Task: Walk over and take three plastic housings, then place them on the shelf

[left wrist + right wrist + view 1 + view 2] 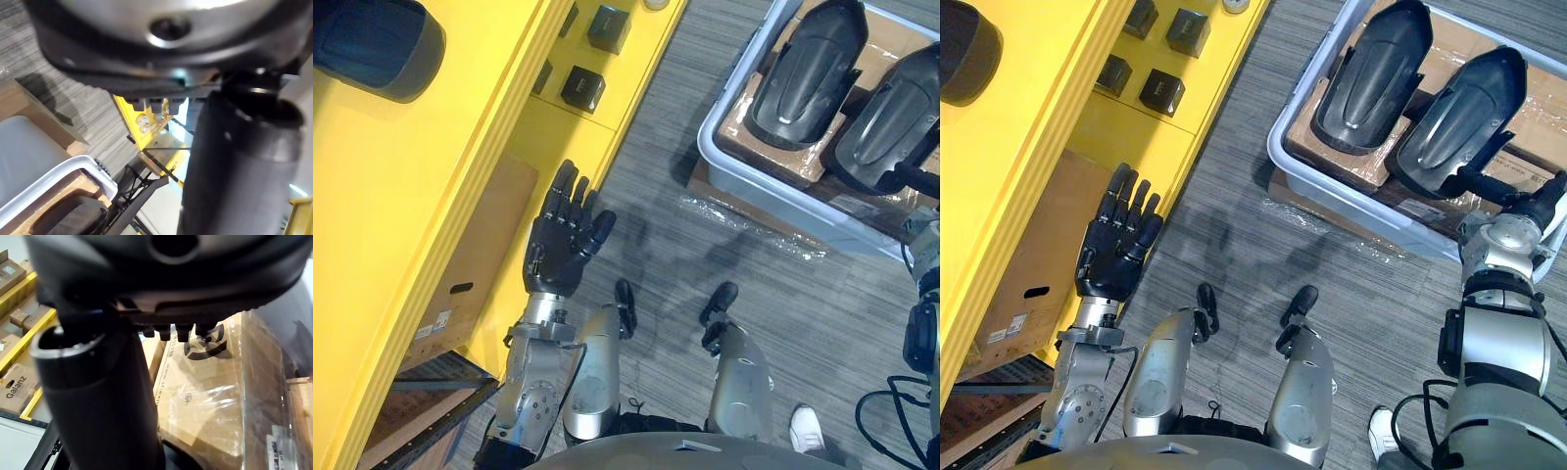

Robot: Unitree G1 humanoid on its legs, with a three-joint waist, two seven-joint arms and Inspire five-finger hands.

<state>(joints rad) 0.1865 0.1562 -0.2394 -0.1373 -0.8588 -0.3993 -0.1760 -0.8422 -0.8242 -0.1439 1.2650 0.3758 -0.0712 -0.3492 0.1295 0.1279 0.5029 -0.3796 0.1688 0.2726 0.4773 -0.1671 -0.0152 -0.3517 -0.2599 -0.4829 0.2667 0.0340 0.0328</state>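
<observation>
Nearest you, your left hand (pixel 563 240) is up w/ palm to the head cam. Its fingers are straight and a bit fanned, thumb out to the side, holding nothing. It hangs over the grey floor (pixel 783 313), just beside the yellow shelf (pixel 431 196). A cardboard box (pixel 460 284) sits tucked under the shelf next to it.

Your right hand (pixel 1540 201) is out at the right, over the near right corner of the grey bin (pixel 1332 186). Its fingers are in view of just one head cam. They're straight, but you can't tell if it touches anything.

Further out, two plastic housings (pixel 1371 78) lie side by side in the bin on film-wrapped cardboard boxes (pixel 1474 39). The right one (pixel 1454 122) is close by your right hand; neither is lifted.

Farthest, on the shelf's lower level, small black boxes (pixel 1162 91) stand apart from each other. A dark rounded part (pixel 372 44) lies on the shelf's upper level, far left. It's cut by the frame edge, so can't tell if it's a housing.
</observation>
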